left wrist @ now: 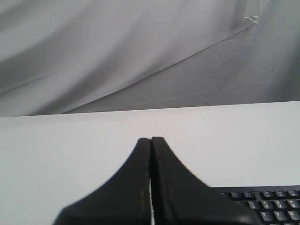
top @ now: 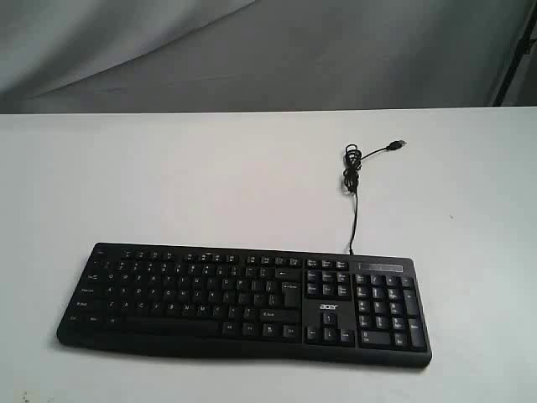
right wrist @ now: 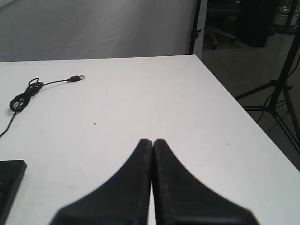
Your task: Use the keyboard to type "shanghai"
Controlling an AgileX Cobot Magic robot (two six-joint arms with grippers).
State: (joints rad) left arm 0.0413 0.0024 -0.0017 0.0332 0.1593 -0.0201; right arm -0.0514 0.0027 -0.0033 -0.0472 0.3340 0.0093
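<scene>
Near the front edge of the table (top: 210, 168) lies the keyboard (top: 243, 298), untouched, with the left gripper (left wrist: 151, 140) and right gripper (right wrist: 153, 140) off its ends, both pinched closed on nothing, so a blunt tip landing off-centre could press two neighbouring keys.

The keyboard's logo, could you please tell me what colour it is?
The logo is white, on the black keyboard; clearest in the exterior view.

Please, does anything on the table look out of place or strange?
One thing: the cable of the keyboard is not plugged into anything. It runs from the keyboard's back edge to a tangled coil on the table, and its plug lies loose beyond it. Nothing looks spilled or damaged.
</scene>
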